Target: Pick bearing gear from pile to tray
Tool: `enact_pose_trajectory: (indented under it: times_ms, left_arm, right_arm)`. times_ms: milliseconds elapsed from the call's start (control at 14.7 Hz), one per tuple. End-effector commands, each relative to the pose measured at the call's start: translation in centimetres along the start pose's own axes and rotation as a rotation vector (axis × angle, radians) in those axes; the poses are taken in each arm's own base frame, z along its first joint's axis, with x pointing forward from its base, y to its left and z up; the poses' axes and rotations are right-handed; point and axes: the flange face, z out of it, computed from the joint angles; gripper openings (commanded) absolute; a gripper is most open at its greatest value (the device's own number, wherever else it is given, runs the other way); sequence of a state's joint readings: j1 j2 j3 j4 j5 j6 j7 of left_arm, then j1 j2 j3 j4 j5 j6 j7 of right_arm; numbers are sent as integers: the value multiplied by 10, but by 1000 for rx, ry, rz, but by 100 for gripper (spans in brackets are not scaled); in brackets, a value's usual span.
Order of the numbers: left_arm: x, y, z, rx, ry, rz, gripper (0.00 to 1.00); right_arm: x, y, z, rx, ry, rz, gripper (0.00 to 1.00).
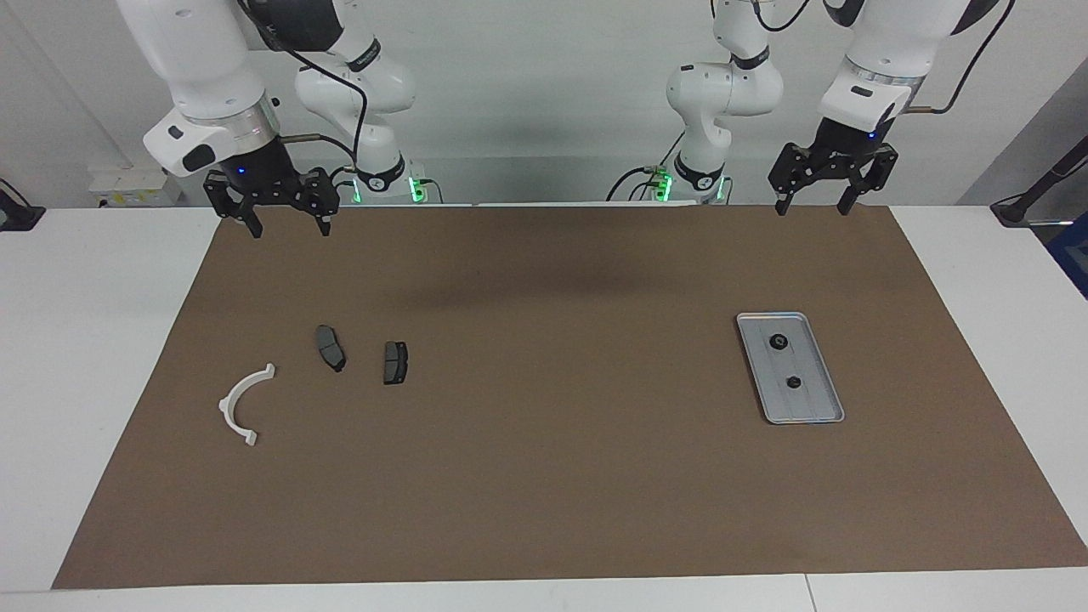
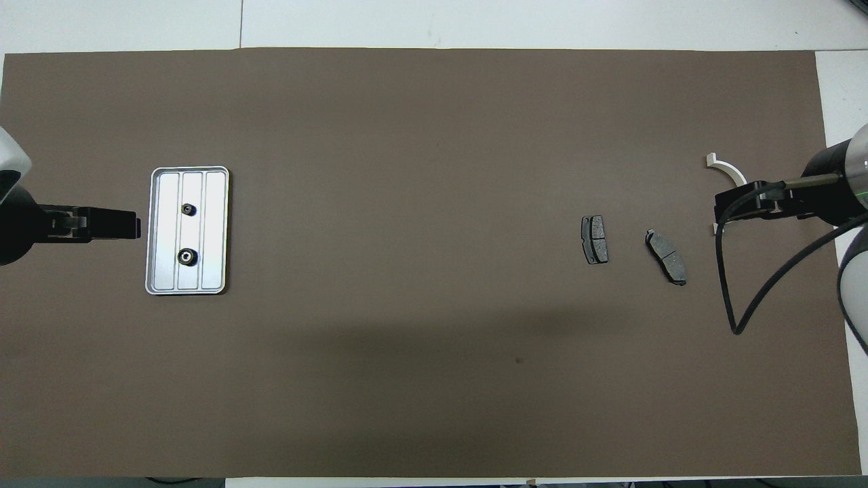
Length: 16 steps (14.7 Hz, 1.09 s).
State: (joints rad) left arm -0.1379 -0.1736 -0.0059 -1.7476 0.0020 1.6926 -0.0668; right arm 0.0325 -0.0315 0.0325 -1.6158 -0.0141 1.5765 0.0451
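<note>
Two small black round gears point(image 1: 785, 362) sit in the tray point(image 1: 820, 367), twd the left arm's end of the counter. Left claw point(image 1: 815, 206) hangs released above the counter's edge by the tray; right claw point(image 1: 290, 222) also released, over the pile point(image 1: 331, 348), w/ no round pieces left there.

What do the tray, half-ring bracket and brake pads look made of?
Tray: probably metal, silver-grey with a bright sheen on its ribbed floor.
Half-ring bracket: likely plastic, plain matte white.
Brake pads: dark grey, dull, no shine; material cannot be told from this look.
</note>
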Motion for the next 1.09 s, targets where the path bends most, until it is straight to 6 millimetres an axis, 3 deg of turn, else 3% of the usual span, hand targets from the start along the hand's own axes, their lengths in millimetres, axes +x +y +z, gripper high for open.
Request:
enact_pose_trajectory:
  times_ms: [0,341,614,819,1023]
  left_arm:
    - [0,-20,5,33,-12,13,99]
    - [-1,-34,22,38,-80,-1,99]
    - [0,-41,19,69,-78,30,99]
    - [1,-58,14,58,-86,-7,99]
    - [4,-59,16,52,-92,-11,99]
  right_arm:
    - [-3,-5,-2,37,23,-19,100]
    - [-2,-3,-1,39,23,-16,100]
    - [-3,2,-2,38,23,-8,100]
    - [-2,-1,-1,39,23,-13,100]
    - [-2,-2,-1,39,23,-14,100]
